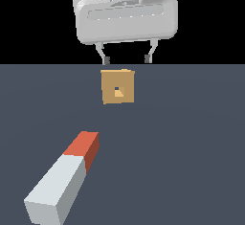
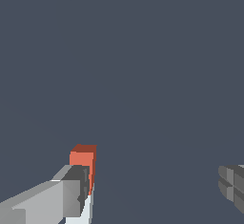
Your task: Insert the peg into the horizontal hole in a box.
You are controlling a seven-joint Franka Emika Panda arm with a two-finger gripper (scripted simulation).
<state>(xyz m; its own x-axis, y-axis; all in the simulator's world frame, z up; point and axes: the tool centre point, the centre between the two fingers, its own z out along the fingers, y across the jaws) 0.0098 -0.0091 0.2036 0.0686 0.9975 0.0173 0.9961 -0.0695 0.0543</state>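
Peg (image 1: 64,178), one, box (image 1: 118,86), one

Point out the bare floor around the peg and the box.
Bare floor runs wide on the exterior view's right of the peg, and between its orange end and the box. Both sides of the box are free too. It is tightest where the open claw hangs, above the box.

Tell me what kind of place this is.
Likely a bare simulated test scene, not a real room: flat slate floor, black void behind, and only a peg, a box and the pincer.
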